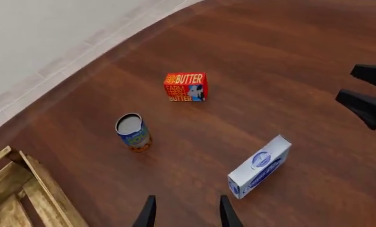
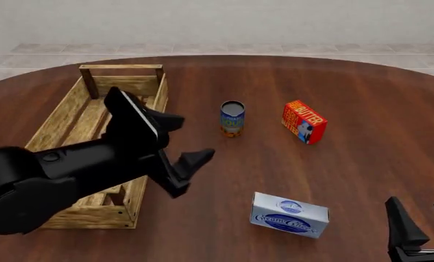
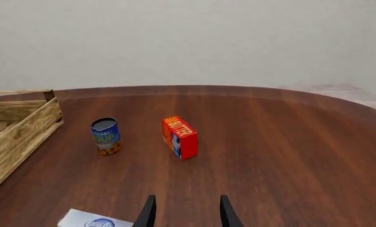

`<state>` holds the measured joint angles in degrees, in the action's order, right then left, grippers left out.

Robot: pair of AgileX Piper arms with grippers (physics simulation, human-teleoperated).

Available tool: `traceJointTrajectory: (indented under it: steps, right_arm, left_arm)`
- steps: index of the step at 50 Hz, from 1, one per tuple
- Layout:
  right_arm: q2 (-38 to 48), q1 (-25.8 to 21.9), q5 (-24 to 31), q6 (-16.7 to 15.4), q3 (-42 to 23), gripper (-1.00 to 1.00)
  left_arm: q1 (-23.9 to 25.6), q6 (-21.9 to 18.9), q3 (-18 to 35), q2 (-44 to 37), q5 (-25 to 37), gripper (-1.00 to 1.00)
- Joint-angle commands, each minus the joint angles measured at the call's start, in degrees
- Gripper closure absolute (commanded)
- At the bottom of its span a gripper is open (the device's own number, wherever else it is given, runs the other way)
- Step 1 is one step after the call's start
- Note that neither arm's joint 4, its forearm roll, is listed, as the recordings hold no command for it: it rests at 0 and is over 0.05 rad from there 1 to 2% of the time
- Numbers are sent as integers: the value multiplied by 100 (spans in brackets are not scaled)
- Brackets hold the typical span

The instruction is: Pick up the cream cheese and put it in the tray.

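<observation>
Starting at the left of the front view, the tray (image 2: 64, 123) lies lengthwise along the table (image 2: 362, 98), its slatted floor partly hidden by my left arm. My left claw (image 2: 179, 147) hangs above the table just beside the tray's right plank, jaws apart and holding nothing, pointing toward the middle of the table. Farther off stand a soup can (image 2: 232, 118) and, to its right, the red butter box (image 2: 303, 121); I leave both alone.

The cream cheese (image 2: 289, 214) lies flat on its broad face near my side of the table, well apart from the tray, label up and turned a little askew. From my left wrist view the cream cheese sits off to one side of my fingers (image 1: 148, 213), so I am not lined up over it.

To do this well, I judge I should bring the left claw over the carton's middle, turn the wrist so the jaws straddle its narrow width rather than its length, and come down squarely before closing. A grip near one end may let it swing.

My right claw (image 2: 421, 221) waits low at the near right edge, spread and empty.
</observation>
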<state>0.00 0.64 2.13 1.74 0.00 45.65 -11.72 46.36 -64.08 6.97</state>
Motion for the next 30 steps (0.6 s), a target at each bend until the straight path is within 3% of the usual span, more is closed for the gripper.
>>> traceJointTrajectory:
  steps: [1, 19, 30]
  right_arm:
    - [0, 6, -12, -24, 0, -100]
    - [0, 3, 9, -15, 0, -100]
    - [0, 7, 27, -7, 0, -100]
  left_arm:
    - [120, -93, 345, -290, 244, -100]
    - [358, -624, 1001, -933, 804, -100]
    - [549, -680, 1189, -1216, 1093, -100]
